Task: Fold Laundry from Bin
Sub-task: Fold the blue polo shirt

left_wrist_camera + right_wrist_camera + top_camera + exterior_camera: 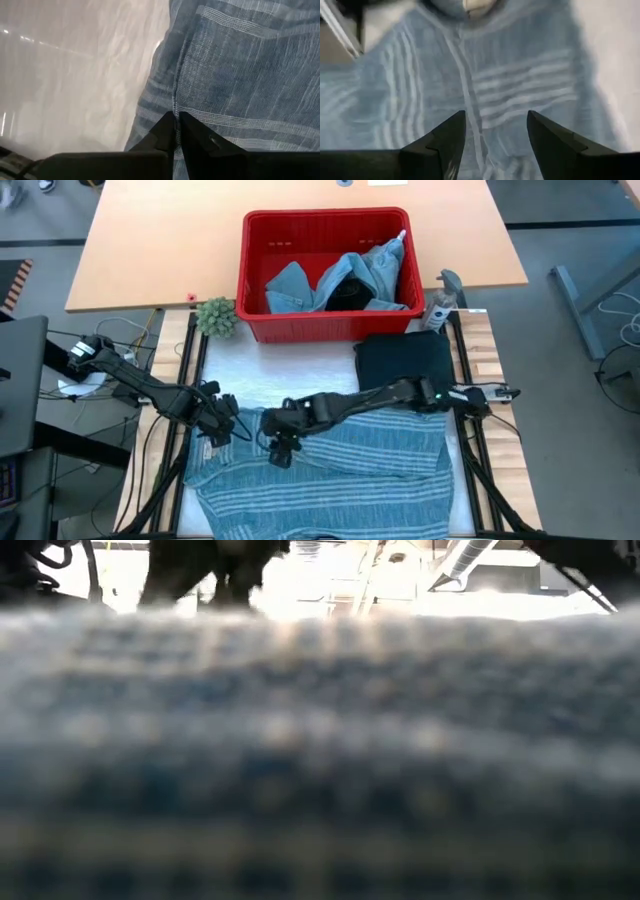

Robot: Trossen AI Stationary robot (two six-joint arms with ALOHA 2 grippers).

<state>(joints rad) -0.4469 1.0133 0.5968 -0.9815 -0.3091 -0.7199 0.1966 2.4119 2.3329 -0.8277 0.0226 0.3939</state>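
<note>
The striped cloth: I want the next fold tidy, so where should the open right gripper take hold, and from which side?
Probably the striped cloth toward its left part, inside the far edge, the one facing the bin, coming down at a slant: it lies flat there, and the right gripper hangs open above it.

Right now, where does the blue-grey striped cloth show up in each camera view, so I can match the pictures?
High view: striped cloth spread across the near table, below the red bin.
Low view: a blurred striped band fills almost the whole picture.
Left wrist view: fills the right side; the shut left gripper pinches its seam.
Right wrist view: lies under the open right gripper.
Shared landmark: the cloth's pale stripes.
</note>
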